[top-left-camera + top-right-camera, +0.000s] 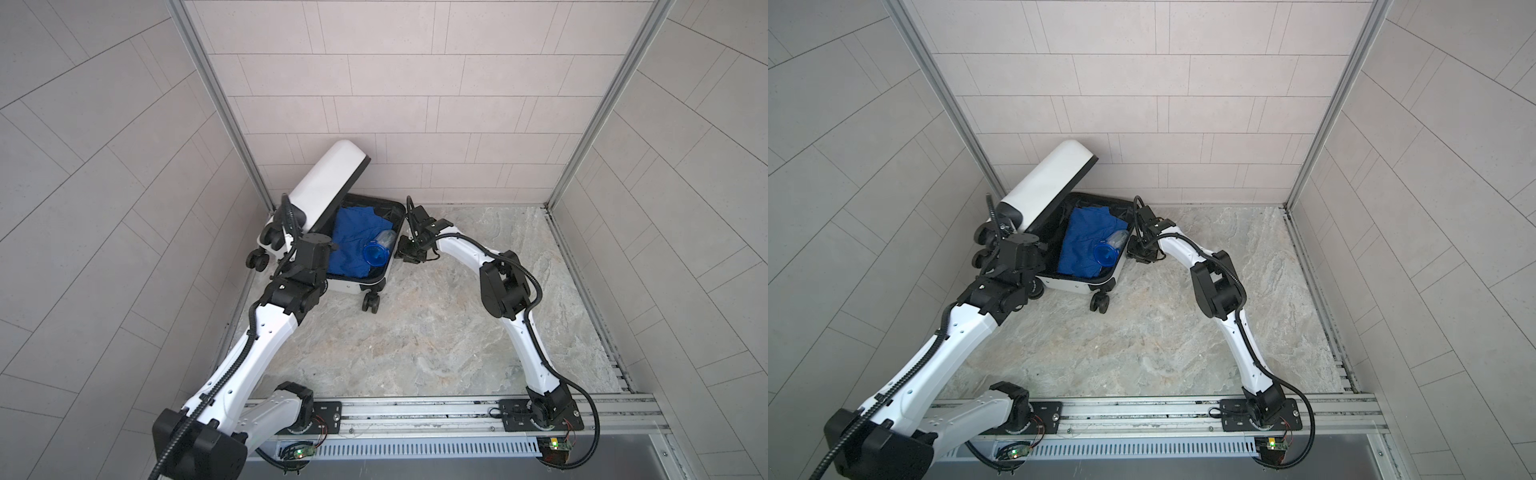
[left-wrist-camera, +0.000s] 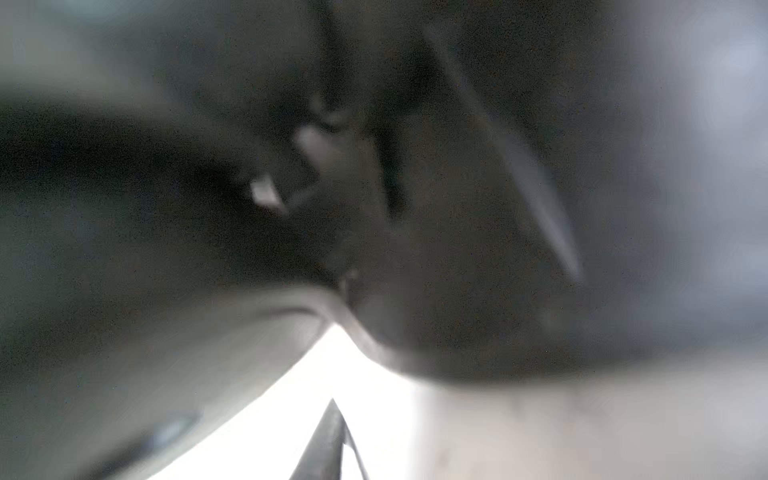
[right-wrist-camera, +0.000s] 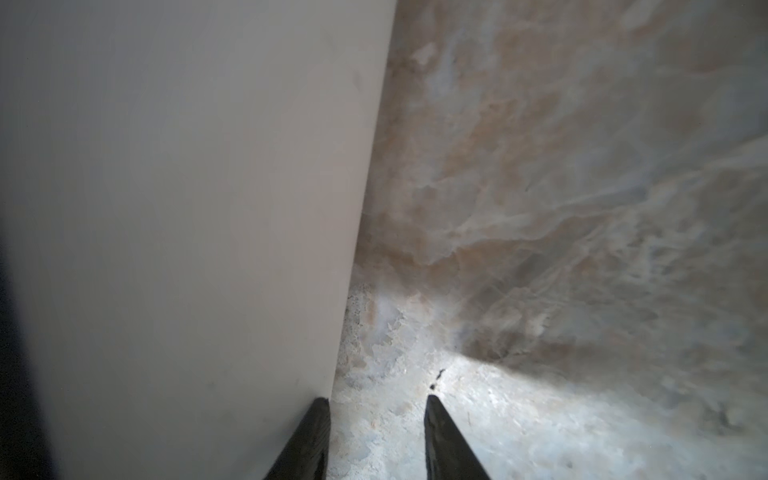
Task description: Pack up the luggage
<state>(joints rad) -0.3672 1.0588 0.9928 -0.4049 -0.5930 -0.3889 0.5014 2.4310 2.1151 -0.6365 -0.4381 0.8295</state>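
Right wrist view: right tool [image 3: 376, 397] parted, empty, just beside the luggage [image 3: 187, 208].

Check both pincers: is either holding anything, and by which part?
Right pincer: nothing; jaws apart over the tabletop, beside the luggage shell. Left pincer: cannot tell; wrist view blurred, arm hides it from above.

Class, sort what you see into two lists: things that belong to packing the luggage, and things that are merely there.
Belongs to the job: luggage, lid half raised; blue cloth and blue-capped clear bottle inside it; right gripper beside its wall.
Merely there: marbled tabletop; tiled walls; metal rail.
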